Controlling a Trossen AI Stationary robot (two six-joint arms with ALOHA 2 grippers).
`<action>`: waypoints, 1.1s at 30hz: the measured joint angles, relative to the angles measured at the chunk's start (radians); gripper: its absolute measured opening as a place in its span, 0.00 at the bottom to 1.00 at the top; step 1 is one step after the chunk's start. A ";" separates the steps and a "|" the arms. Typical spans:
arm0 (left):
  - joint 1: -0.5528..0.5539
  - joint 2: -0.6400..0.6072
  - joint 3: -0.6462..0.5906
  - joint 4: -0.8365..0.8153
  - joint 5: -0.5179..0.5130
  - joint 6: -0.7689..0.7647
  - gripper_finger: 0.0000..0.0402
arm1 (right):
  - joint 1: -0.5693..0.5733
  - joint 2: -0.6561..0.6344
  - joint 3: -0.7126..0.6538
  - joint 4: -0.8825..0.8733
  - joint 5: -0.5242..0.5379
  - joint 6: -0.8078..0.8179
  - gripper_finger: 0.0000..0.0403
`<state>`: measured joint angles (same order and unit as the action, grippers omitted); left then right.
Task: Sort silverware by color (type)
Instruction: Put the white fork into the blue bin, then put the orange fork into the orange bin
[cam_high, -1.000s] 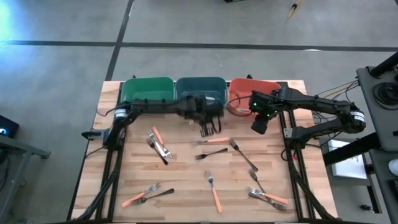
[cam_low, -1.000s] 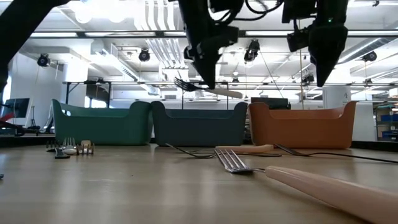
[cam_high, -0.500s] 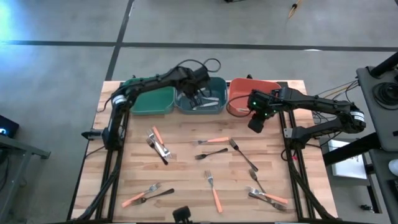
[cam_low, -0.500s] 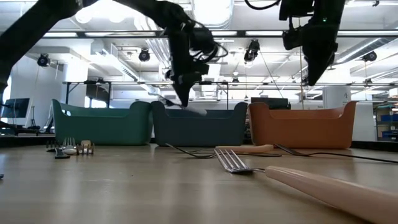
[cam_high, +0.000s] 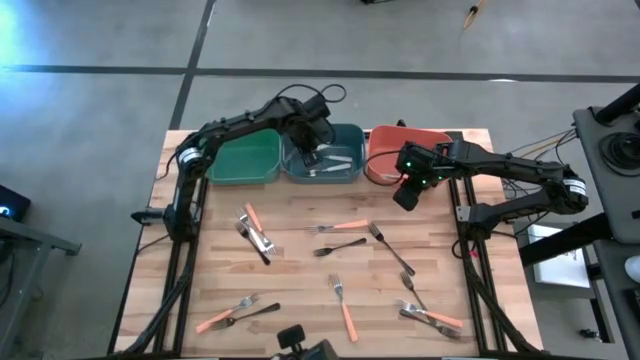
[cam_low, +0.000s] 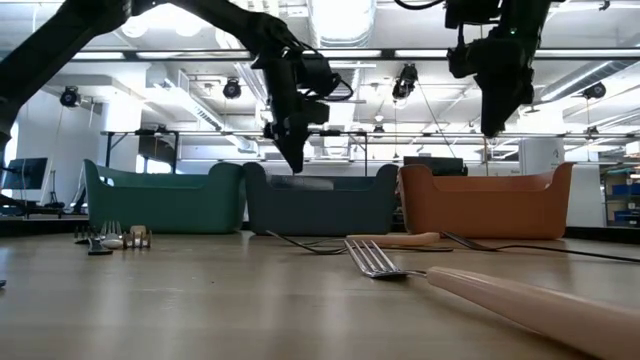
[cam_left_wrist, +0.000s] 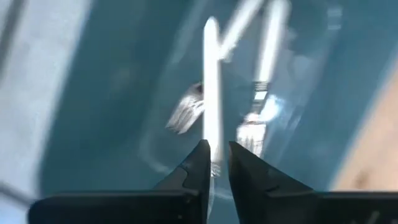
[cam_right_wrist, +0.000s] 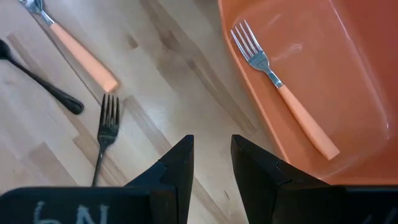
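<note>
My left gripper (cam_high: 310, 152) hangs over the blue bin (cam_high: 350, 140), fingers pointing down with a narrow gap and nothing between them (cam_left_wrist: 217, 165). Silver forks (cam_high: 335, 165) lie on that bin's floor, blurred in the left wrist view (cam_left_wrist: 211, 93). My right gripper (cam_high: 405, 198) stands open and empty above the wood beside the orange bin (cam_high: 385, 150), which holds an orange-handled fork (cam_right_wrist: 280, 87). Other silverware lies flat on the table: an orange-handled fork (cam_high: 338, 225) and two black ones.
A green bin (cam_high: 245, 160) stands left of the blue one along the far edge. Clusters of forks lie at the left (cam_high: 255, 235), the near left (cam_high: 235, 315) and the near right (cam_high: 430, 315). One orange-handled fork (cam_high: 345, 305) lies near the middle front.
My left gripper has swung from above the table toward the far edge and down over the blue bin, carrying a silver fork. The fork no longer sticks out below its fingers and lies in the bin. My right gripper has tipped a little in place.
</note>
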<state>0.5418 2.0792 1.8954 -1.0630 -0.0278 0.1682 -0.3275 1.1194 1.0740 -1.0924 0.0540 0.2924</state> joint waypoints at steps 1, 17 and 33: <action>0.002 0.000 0.000 -0.001 0.032 0.013 0.12 | 0.000 0.000 0.000 0.000 0.000 0.004 0.24; -0.058 -0.002 0.000 -0.132 0.410 -0.022 0.24 | 0.000 0.000 0.000 0.003 0.004 0.046 0.24; -0.408 -0.011 -0.041 -0.020 0.248 -0.197 0.21 | 0.000 0.000 0.000 0.010 0.002 0.046 0.24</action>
<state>0.1335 2.0682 1.8545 -1.0831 0.2203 -0.0288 -0.3277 1.1198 1.0740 -1.0824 0.0559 0.3380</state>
